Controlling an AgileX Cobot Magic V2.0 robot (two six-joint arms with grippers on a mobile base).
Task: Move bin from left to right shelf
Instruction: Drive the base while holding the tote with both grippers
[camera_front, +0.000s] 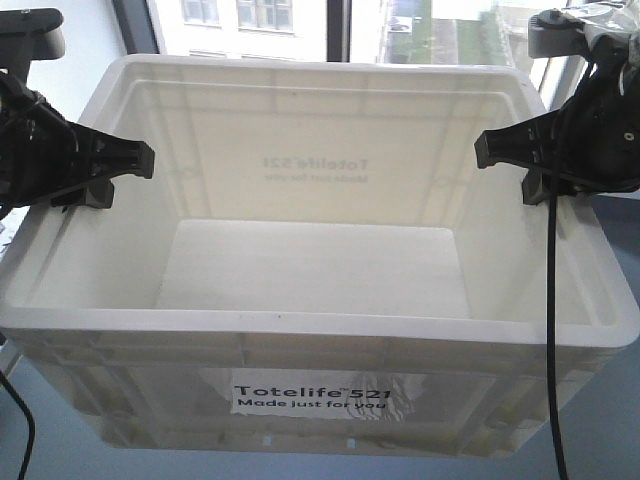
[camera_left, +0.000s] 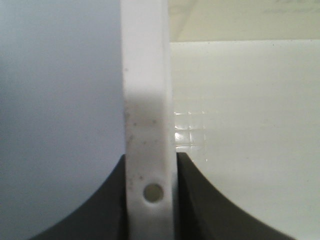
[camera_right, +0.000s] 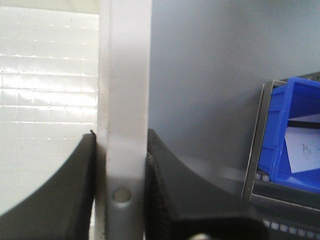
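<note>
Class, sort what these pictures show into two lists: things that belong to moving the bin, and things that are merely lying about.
Belonging to the job:
white bin, clamped at its two side rims
left claw
right claw

Lying about:
blue bin
paper slip inside the blue bin
window behind

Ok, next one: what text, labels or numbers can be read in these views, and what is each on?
"Totelife 521" and "Made just for you": black print on the near side of the large white rectangular plastic tote.
"Totelife 521", mirrored, smaller line beneath too faint to read: showing through the tote's far wall.
Marks on the white paper slip in the blue plastic bin: too blurred to read.
</note>
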